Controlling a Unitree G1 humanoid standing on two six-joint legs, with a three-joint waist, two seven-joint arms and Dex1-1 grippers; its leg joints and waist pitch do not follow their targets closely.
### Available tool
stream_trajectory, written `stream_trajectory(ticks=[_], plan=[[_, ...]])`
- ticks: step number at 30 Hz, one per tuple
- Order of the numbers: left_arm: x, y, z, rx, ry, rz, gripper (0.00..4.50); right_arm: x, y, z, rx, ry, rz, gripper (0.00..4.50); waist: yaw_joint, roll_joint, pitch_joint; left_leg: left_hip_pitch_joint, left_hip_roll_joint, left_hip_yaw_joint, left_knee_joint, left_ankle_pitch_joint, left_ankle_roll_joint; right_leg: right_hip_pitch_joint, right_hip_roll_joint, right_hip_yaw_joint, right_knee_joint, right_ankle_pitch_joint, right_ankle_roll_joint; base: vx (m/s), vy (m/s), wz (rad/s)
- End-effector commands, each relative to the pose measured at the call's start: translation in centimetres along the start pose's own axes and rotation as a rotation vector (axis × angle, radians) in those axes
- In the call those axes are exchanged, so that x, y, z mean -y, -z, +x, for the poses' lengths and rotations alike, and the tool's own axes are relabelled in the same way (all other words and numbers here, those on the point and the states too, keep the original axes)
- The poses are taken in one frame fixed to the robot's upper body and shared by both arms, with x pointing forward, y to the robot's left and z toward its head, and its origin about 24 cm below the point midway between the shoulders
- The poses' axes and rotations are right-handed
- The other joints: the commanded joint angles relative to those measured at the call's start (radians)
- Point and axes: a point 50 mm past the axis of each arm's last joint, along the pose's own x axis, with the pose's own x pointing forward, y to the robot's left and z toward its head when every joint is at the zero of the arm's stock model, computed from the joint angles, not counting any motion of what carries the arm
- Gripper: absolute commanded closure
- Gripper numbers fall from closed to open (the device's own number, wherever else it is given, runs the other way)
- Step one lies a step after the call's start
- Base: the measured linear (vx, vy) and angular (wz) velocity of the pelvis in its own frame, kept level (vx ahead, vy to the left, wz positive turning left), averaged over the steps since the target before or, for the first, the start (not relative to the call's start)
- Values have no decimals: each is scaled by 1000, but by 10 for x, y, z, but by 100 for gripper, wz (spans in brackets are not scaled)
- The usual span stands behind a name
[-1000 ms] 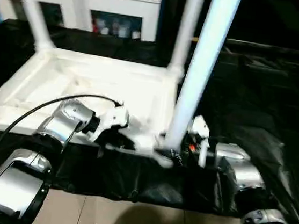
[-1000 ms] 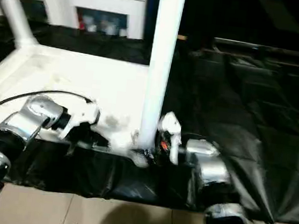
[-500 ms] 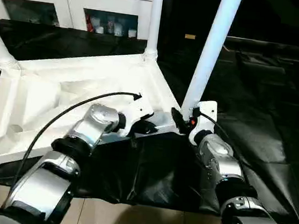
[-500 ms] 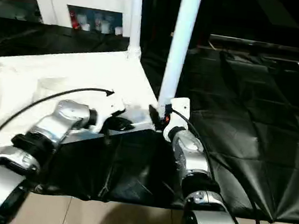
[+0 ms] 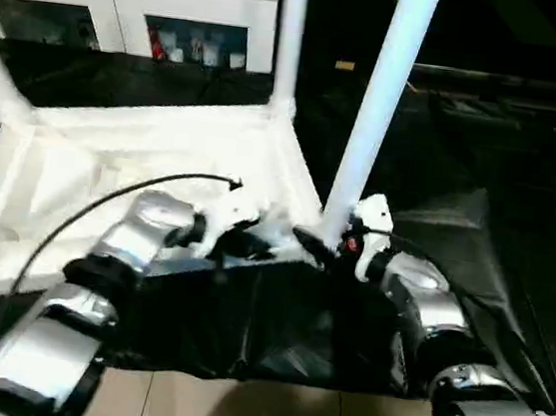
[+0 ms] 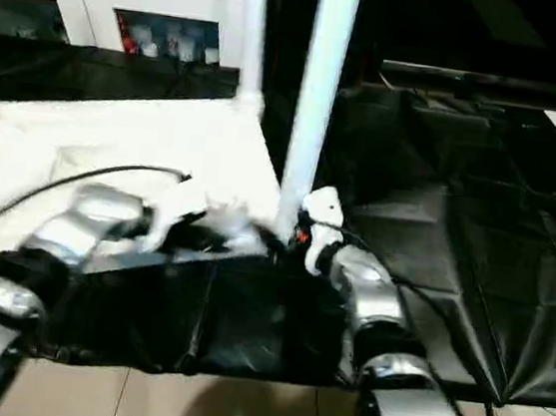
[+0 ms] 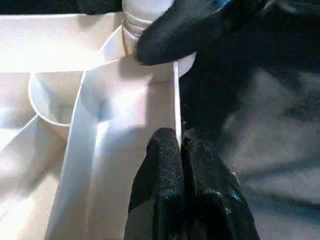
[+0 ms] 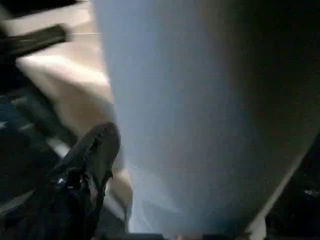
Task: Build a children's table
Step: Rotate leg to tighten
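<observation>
Left gripper (image 7: 179,145) seemingly pinching tabletop (image 7: 127,125) rim

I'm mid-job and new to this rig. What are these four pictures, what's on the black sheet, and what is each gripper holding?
Two pictures come from the head camera of a humanoid robot, looking down over its silver forearms. The other two come from cameras on its wrists. On the black sheet lies an upside-down white tabletop with legs standing up from its corners. The left gripper is shut on the tabletop's thin edge wall. The right gripper sits at the base of the near leg, with one finger beside the leg; whether it grips is unclear. A white cabinet stands behind.
</observation>
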Motion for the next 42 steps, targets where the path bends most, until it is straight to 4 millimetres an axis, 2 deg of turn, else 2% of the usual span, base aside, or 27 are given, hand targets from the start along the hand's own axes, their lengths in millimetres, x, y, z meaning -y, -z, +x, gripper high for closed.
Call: stream_trajectory(ticks=[1,5,8,9,14,18,21,23,26,27,28,29,30,31,32,33,34,35,36,37,38,41,42], plan=[[5,-7,4,7,73,55,450,-19,-2,9,-25,-227,-15,69,7,0,-66,-2,48,-11,-59,-173,103,65,-75,63,-67,-205,-216,0,0,0],[4,-4,-6,-3,108,60,450,-27,3,-2,-92,-405,-14,69,17,0,-65,6,49,-10,-60,-195,88,59,-75,65,-71,-245,-207,0,0,0],[6,-2,-11,-12,150,70,450,-33,6,-8,-140,-509,-16,69,24,-3,-66,6,50,-11,-61,-199,76,59,-78,66,-71,-267,-197,0,0,0],[7,-1,-13,-18,172,74,450,-36,8,-10,-158,-553,-12,84,24,-3,-67,5,51,-11,-62,-190,74,59,-79,67,-69,-257,-199,0,0,0],[10,1,-15,-26,204,77,450,-41,8,-10,-151,-586,9,122,37,-2,-67,7,52,-11,-62,-178,66,57,-80,67,-69,-254,-193,0,0,0],[12,2,-16,-32,219,79,450,-44,7,-12,-155,-611,20,149,39,-1,-68,6,51,-12,-63,-178,59,57,-78,67,-69,-253,-188,0,0,0],[13,3,-17,-35,224,77,450,-46,8,-14,-158,-624,23,153,40,-1,-67,7,50,-11,-63,-185,52,57,-80,67,-71,-268,-181,0,0,0],[12,3,-17,-30,207,69,450,-45,7,-13,-138,-583,31,178,42,-2,-68,6,50,-12,-63,-181,51,58,-79,67,-72,-272,-175,0,0,0],[8,2,-14,-20,160,52,450,-40,5,-9,-93,-487,45,180,42,-2,-66,5,49,-13,-64,-185,43,57,-81,66,-74,-293,-168,0,0,0],[2,-1,-9,-21,73,37,450,-30,4,-3,-64,-310,39,180,38,-2,-65,6,49,-13,-66,-193,35,54,-82,67,-77,-316,-159,0,0,0],[0,-1,-8,-22,47,32,450,-27,4,-1,-56,-261,38,183,34,-1,-61,10,48,-17,-69,-225,19,53,-83,64,-84,-377,-149,0,0,0],[-3,-3,-5,-20,5,22,450,-22,3,1,-41,-182,41,185,32,-2,-61,12,46,-15,-68,-231,13,52,-83,64,-88,-401,-141,0,0,0],[-3,-3,-5,-20,5,22,450,-22,3,1,-41,-182,41,187,30,-3,-62,13,45,-18,-69,-236,4,53,-87,64,-91,-427,-132,0,0,0],[-6,-7,1,-5,-44,8,450,-13,2,4,-23,-36,57,187,25,-2,-61,9,45,-18,-70,-231,2,52,-84,65,-90,-425,-127,0,0,0],[-10,-17,14,23,-118,-17,450,0,3,7,6,205,97,187,23,-6,-62,10,46,-19,-70,-226,-2,52,-86,65,-91,-420,-126,0,0,0],[-10,-19,18,32,-136,-25,450,4,3,8,11,279,109,187,17,-5,-66,14,45,-18,-69,-206,-17,49,-84,67,-85,-382,-138,0,0,0],[-11,-23,24,37,-161,-27,450,7,5,8,5,348,125,188,11,-4,-68,11,43,-18,-68,-192,-17,52,-81,67,-79,-334,-151,0,0,0],[-11,-25,28,40,-174,-28,450,8,6,9,0,384,133,188,10,-5,-68,9,41,-16,-66,-187,-9,54,-80,67,-79,-312,-157,0,0,0],[-10,-29,34,49,-184,-32,450,8,8,10,-5,427,138,188,10,-2,-73,4,40,-15,-62,-155,10,59,-79,68,-70,-242,-173,0,0,0],[-9,-33,42,63,-202,-40,450,8,10,13,-14,479,142,188,9,-1,-74,3,39,-12,-59,-126,25,59,-78,69,-65,-183,-185,0,0,0],[-7,-38,49,74,-209,-47,450,6,11,17,-14,517,135,188,9,-4,-76,2,36,-11,-56,-104,39,61,-75,67,-61,-139,-197,0,0,0],[-5,-40,53,77,-205,-46,450,5,11,20,-10,533,124,188,12,-5,-76,-1,33,-9,-55,-95,67,65,-75,66,-60,-120,-205,0,0,0],[-3,-41,56,78,-187,-35,450,0,9,25,3,487,91,188,12,2,-75,0,35,-9,-55,-106,71,63,-77,65,-63,-129,-204,0,0,0]])
